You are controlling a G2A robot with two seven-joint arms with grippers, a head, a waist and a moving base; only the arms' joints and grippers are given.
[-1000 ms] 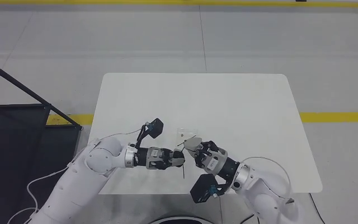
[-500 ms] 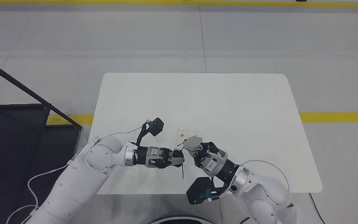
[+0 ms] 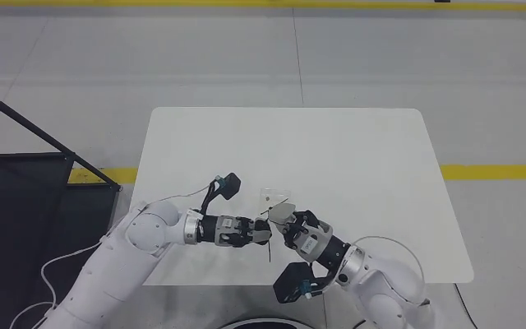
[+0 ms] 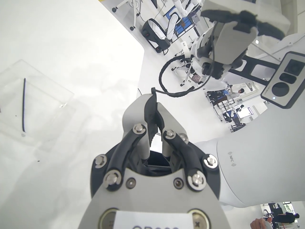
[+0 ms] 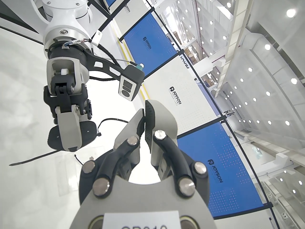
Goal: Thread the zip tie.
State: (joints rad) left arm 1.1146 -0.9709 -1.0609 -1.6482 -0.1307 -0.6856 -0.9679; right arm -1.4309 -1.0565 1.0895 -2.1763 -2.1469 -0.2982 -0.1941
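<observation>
Grip check, going left to right. Left gripper (image 4: 152, 101) has its fingers pressed together on the zip tie (image 4: 154, 89). The little square head pokes out just past the fingertips and a loose length of strap trails out the other side. The whole thing is held up in the air over the near part of the table (image 3: 345, 156). From the head a thin black arc runs across the gap to the right gripper (image 5: 145, 113), which is also pinched tight on the strap. Just beyond the pair of them lies a clear tray (image 4: 47, 101) with a spare tie (image 4: 23, 106) in it, nobody touching it.

Can't tell from these shots whether the tip has gone through the head yet. My guess is the feed is right at that point.

My take on doing it well:
- Hold the left one dead steady so the head's slot faces the right gripper.
- Have the right one grip close to the tip so the strap doesn't flop.
- Push straight along the slot, not at an angle.
- Mind the ridged side too. Wrong way round and it won't lock.
</observation>
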